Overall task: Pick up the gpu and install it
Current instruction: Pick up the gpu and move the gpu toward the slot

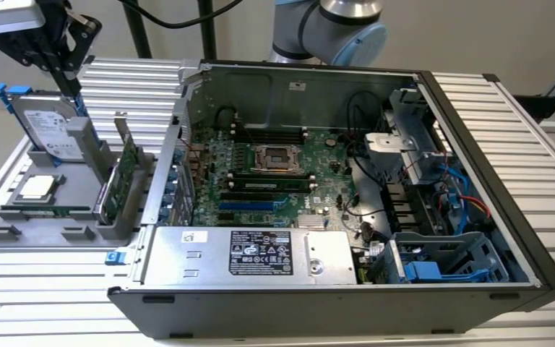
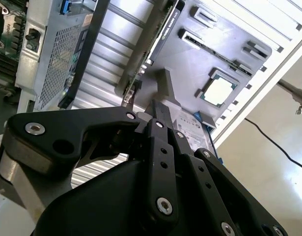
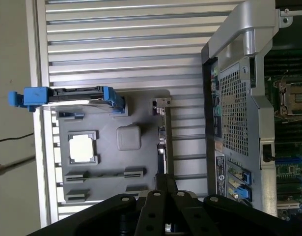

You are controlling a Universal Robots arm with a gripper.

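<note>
Grey moulded tray sits on the ribbed metal worktop, just beside the open computer case, on the exterior view's left. The gpu stands on edge in a slot along the tray edge nearest the case, with its silver bracket at the far end and the green board upright. In the first wrist view I see the gpu edge-on as a thin line running along that same tray edge. In the second wrist view its black cooler face shows. My gripper hangs above the far edge of the tray with the fingers pointing down. It is near the top of the hard drive, which stands upright in its blue rails at the tray's far corner. The fingers are pressed together with nothing between them; in both wrist views the black linkages converge to one narrow tip. The tip touches neither the gpu nor the hard drive as far as I can tell. A square processor chip lies flat in a recess near the tray edge farthest from the case, well apart from the gpu. Inside the case the green motherboard lies bare, with the silver power supply along the near edge.
</note>
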